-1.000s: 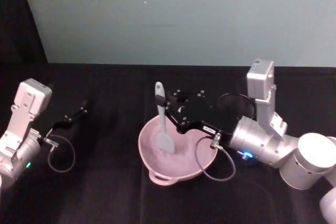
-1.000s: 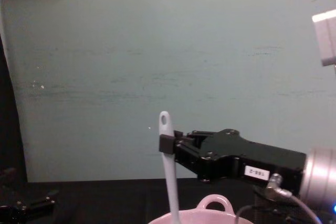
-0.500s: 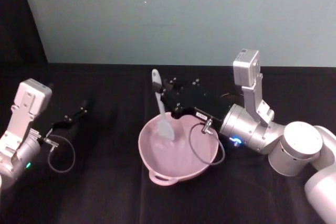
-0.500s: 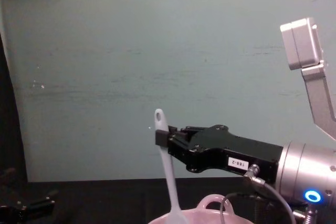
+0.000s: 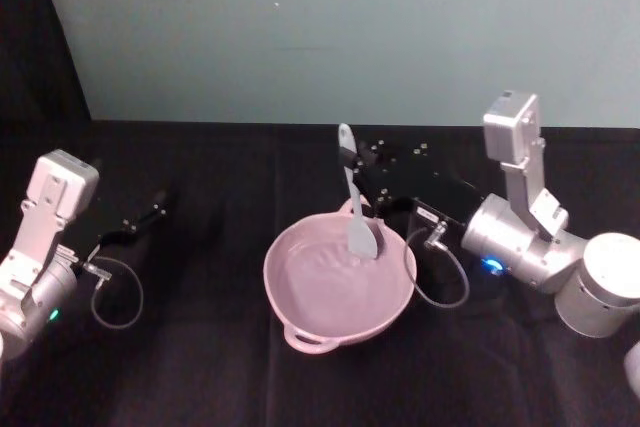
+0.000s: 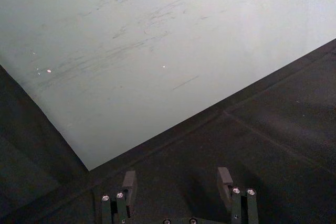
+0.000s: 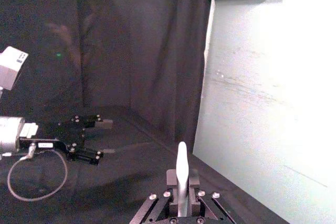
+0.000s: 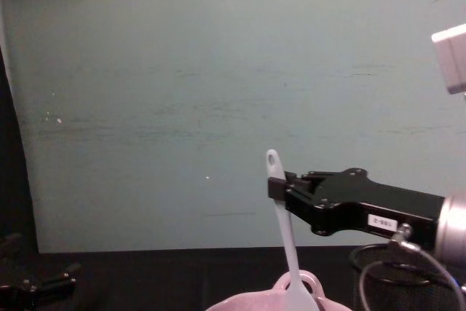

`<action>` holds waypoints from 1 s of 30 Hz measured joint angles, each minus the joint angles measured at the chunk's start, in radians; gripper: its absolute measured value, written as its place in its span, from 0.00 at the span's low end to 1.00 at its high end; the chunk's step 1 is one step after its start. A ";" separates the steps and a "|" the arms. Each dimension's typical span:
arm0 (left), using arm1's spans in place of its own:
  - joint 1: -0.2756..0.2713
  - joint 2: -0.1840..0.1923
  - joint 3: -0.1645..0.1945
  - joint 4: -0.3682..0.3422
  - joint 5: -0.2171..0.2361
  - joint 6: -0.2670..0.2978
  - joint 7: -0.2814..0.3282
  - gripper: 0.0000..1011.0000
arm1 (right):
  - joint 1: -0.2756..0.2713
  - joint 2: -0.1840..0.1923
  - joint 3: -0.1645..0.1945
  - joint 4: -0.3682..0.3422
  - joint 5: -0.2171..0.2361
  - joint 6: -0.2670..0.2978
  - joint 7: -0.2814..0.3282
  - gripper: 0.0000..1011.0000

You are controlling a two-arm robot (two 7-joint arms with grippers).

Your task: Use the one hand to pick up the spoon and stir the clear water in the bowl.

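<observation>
The pale pink bowl [image 5: 285, 292] sits mid-table, its loop handle toward me, and its rim [image 8: 255, 302] shows in the chest view. My right gripper [image 5: 352, 169] is shut on the white spoon [image 5: 350, 192] high on the handle. The spoon hangs nearly upright, with its blade [image 5: 362, 237] dipped inside the bowl at the far right side. From the chest, the spoon [image 8: 284, 223] stands with its holed end above the right gripper [image 8: 277, 186]. The right wrist view shows the handle [image 7: 181, 169] clamped between the jaws. My left gripper [image 5: 150, 215] rests open at the table's left.
A black wire-mesh cup [image 8: 397, 278] stands to the right of the bowl, under my right arm. A pale green wall runs along the table's far edge. The left arm's cable loop [image 5: 118, 292] lies on the black cloth.
The right gripper has carried the spoon to the right, moving the blade from the bowl's far left part to its far right part. The left arm has stayed still.
</observation>
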 joint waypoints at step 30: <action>0.000 0.000 0.000 0.000 0.000 0.000 0.000 0.99 | -0.085 -0.016 -0.019 -0.098 0.057 -0.010 0.047 0.12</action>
